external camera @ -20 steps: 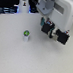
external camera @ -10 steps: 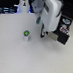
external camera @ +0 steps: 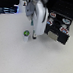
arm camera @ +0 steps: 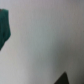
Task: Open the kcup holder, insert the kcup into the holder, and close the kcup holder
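The kcup (external camera: 25, 34), a tiny white pod with a green top, stands upright on the pale table. My gripper (external camera: 33, 36) hangs from the white arm just to the exterior view's right of it, close beside it; the blur hides how its jaws stand. The kcup holder (external camera: 60, 30), a black boxy drawer unit with light marks on its front, sits at the exterior view's right, behind the arm. The wrist view is blurred: pale table, a teal patch (arm camera: 4, 27) at one edge and a dark corner (arm camera: 62, 79).
Dark clutter (external camera: 7, 11) lies along the table's back edge at the exterior view's left. The pale table (external camera: 21, 60) stretches toward the front.
The arm has moved to the exterior view's left and lower, from near the kcup holder to right beside the kcup. The kcup and holder have not moved.
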